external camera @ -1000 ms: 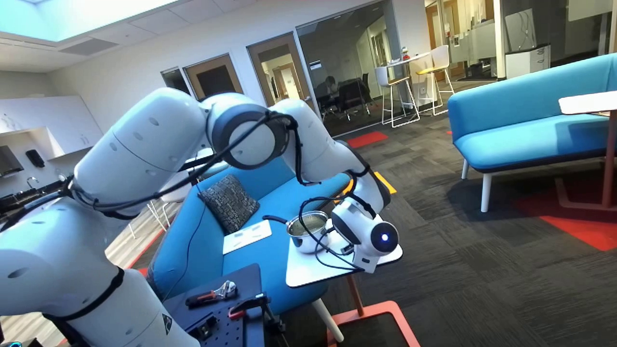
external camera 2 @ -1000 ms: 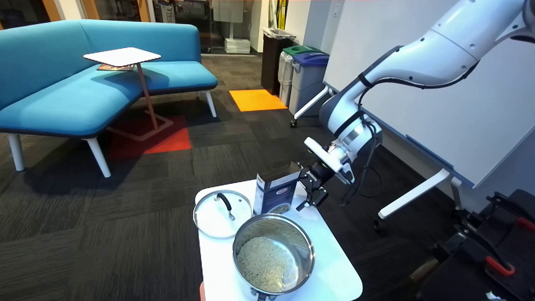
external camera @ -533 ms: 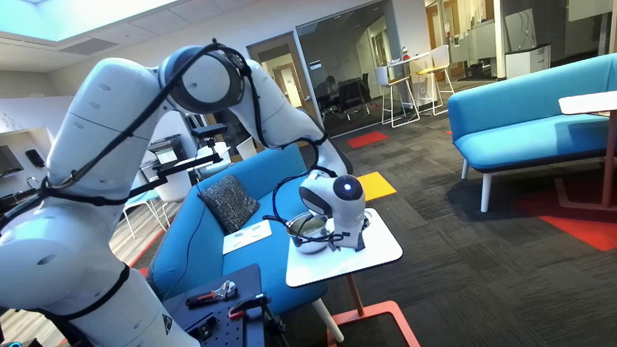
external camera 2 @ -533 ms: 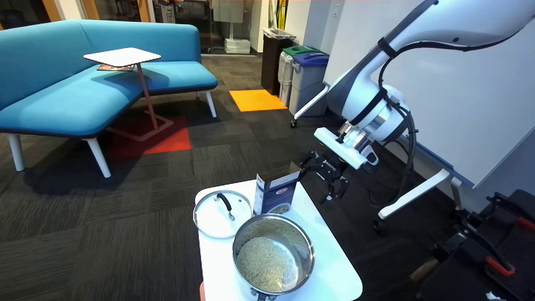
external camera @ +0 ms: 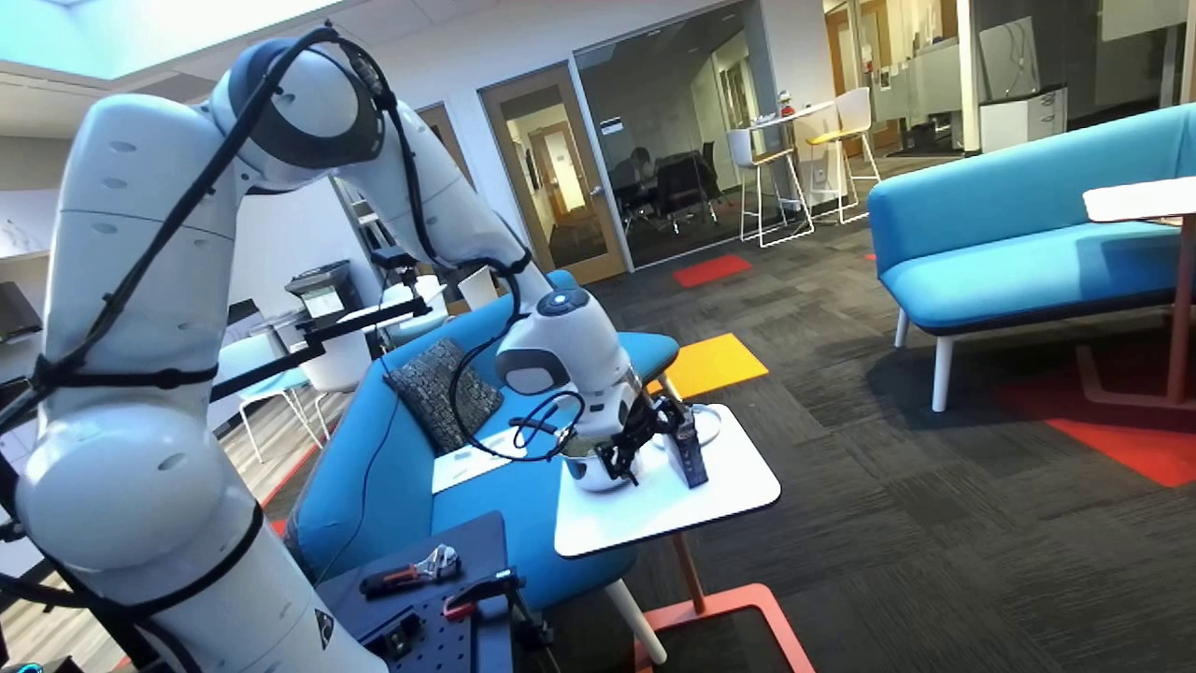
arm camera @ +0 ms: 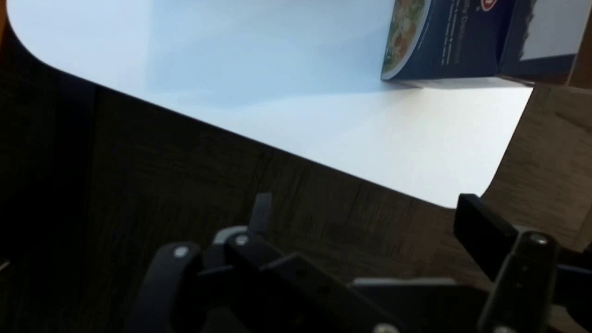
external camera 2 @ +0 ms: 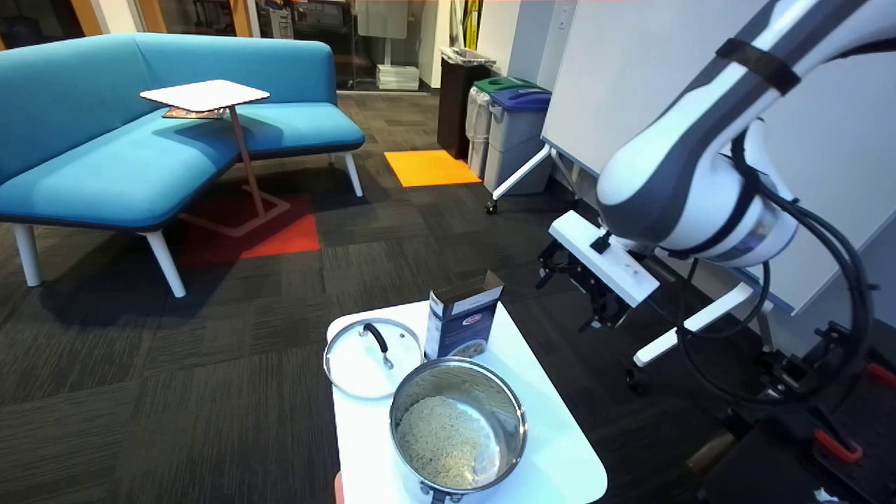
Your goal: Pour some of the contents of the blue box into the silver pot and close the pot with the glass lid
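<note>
The robot arm [external camera: 453,210] changes the most. In an exterior view, its top bend sits higher and more to the left of the picture than 1 second ago. The white bench [external camera 2: 549,434] stays put, with the same 3 things on it in the same spots. The silver pot [external camera 2: 507,413] is the biggest of the 3 and stands nearest the camera in an exterior view. Beside it, the glass lid [external camera 2: 359,365] lies flat on the bench with its black handle [external camera 2: 376,337] up. I cannot tell if the edge of the lid touches the pot. The blue box [external camera 2: 462,325] stands up straight behind the pot and just beside the lid, with its top open. The gripper [external camera 2: 563,308] is farther from the box than 1 second ago, and a clear gap shows between the 2. The box is near the gripper, and the lid is on the far side of the box from it. The gripper is wide: in the wrist view its 2 fingers [arm camera: 483,231] are far apart, and the box shows in the top right corner. The smallest things are the pale grains [external camera 2: 441,434], heaped on 1 side of the pot, with shiny metal showing next to them.
</note>
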{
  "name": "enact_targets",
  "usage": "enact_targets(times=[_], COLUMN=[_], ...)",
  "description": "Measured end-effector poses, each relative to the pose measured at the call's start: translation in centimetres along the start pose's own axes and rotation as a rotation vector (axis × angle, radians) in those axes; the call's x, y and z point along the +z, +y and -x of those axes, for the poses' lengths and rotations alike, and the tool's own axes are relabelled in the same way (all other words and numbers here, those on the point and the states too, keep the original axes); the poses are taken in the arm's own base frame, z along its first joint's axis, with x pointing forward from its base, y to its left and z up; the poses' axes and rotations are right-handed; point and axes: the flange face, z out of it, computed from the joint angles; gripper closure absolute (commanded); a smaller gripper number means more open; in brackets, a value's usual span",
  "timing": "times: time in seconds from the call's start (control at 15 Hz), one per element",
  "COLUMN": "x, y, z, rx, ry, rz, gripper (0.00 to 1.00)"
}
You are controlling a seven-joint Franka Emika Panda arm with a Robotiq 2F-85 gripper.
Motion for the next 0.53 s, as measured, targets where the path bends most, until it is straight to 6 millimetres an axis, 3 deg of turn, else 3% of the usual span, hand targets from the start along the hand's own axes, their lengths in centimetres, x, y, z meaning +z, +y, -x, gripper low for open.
enact_targets(times=[0.27, 0.53], x=[-2.2, -2.0], y=[3.7, 4.2], z=[-0.3, 0.0], rx=[-0.082, -0.095], ry=[0.195, 0.203], rz=[-0.055, -0.050], gripper=[0.00, 0.00])
